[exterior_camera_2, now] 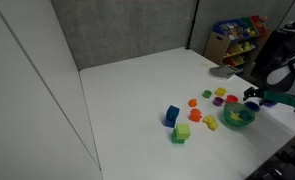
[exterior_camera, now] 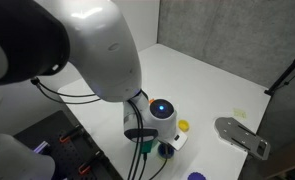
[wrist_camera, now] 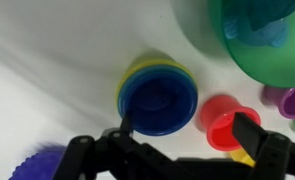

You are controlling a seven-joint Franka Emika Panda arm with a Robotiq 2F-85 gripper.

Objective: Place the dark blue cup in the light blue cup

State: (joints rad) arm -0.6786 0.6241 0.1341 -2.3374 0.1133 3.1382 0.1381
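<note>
**Pincer.** In the wrist view the pincer (wrist_camera: 187, 128) enters from the bottom edge. Its two black fingers (wrist_camera: 249, 128) are spread wide apart and released, with nothing clamped between them. In an exterior view the pincer (exterior_camera_2: 255, 97) hangs low over the right-hand end of the group of toys.

**Task item.** The dark blue cup (wrist_camera: 159, 97) stands upright on the white desk (wrist_camera: 47, 60), mouth up. It is just ahead of the left finger, whose tip overlaps the cup's near-left rim. A yellow-green rim shows round its upper-left edge.

**Second task item.** The green bowl (wrist_camera: 252, 45) fills the top right corner of the wrist view. Inside it lies what may be the light blue cup (wrist_camera: 265, 30), but the view is too blurred there to confirm this.

**Neighbouring items, wrist view.**
- A red cup (wrist_camera: 225, 120) stands just right of the dark blue cup, between the fingers.
- A purple cup (wrist_camera: 292, 100) sits at the right edge.
- A purple studded object (wrist_camera: 37, 165) is cut off at the bottom left.

**Neighbouring items, exterior view.**
- The green bowl (exterior_camera_2: 237, 118) stands on the desk (exterior_camera_2: 137, 90), near the pincer.
- A blue cube (exterior_camera_2: 172, 115) and a green block (exterior_camera_2: 180, 132) lie well to its left.
- Small orange, yellow, purple and red pieces are scattered between them.
- A shelf of toys (exterior_camera_2: 237, 35) stands behind the desk.
</note>
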